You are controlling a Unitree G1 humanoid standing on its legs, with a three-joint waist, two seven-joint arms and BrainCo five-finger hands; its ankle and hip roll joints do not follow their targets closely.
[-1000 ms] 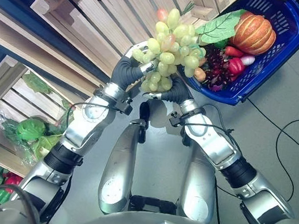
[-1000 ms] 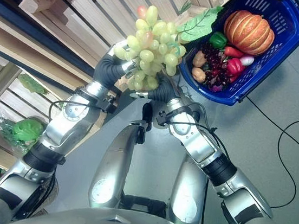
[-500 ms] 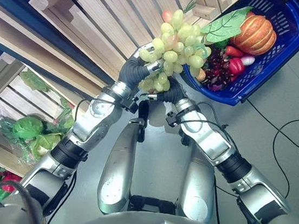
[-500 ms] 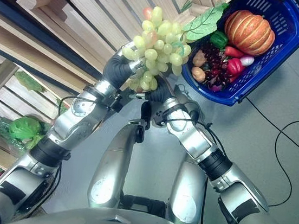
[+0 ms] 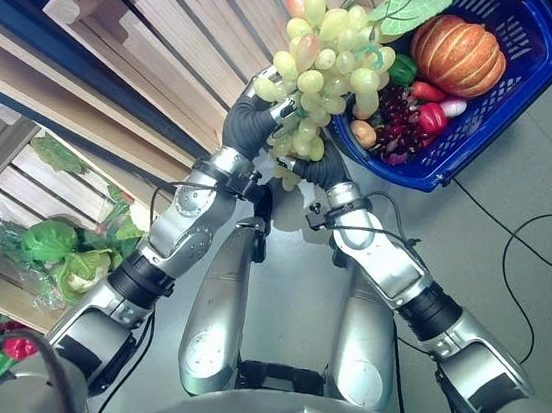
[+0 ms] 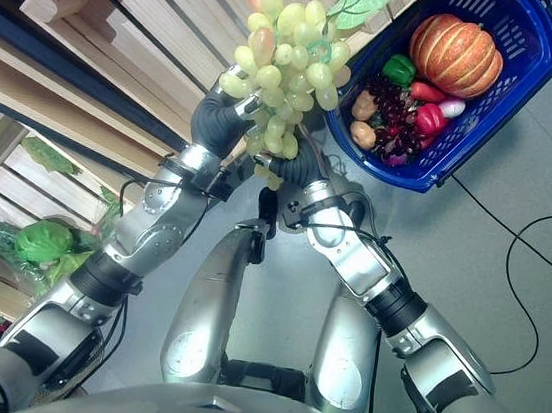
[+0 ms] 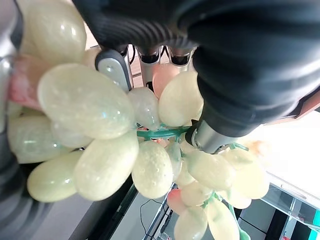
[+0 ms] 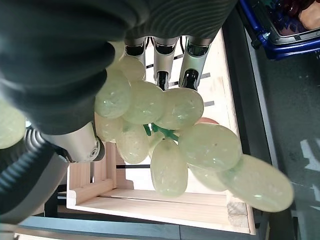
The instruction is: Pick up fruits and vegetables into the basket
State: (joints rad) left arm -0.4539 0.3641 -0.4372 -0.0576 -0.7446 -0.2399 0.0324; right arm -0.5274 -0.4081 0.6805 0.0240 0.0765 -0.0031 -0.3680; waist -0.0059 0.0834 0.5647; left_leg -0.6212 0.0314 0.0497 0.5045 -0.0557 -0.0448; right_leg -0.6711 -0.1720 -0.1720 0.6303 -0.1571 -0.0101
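Green grapes [image 5: 326, 64] clasped between left robot hand [image 5: 257, 116] and right robot hand [image 5: 313, 168], beside basket [image 5: 534, 72].

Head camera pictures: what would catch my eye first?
A big bunch of green grapes, raised between the left robot hand and the right robot hand before wooden crates. Right of it, a blue basket on the floor holds a pumpkin and peppers.
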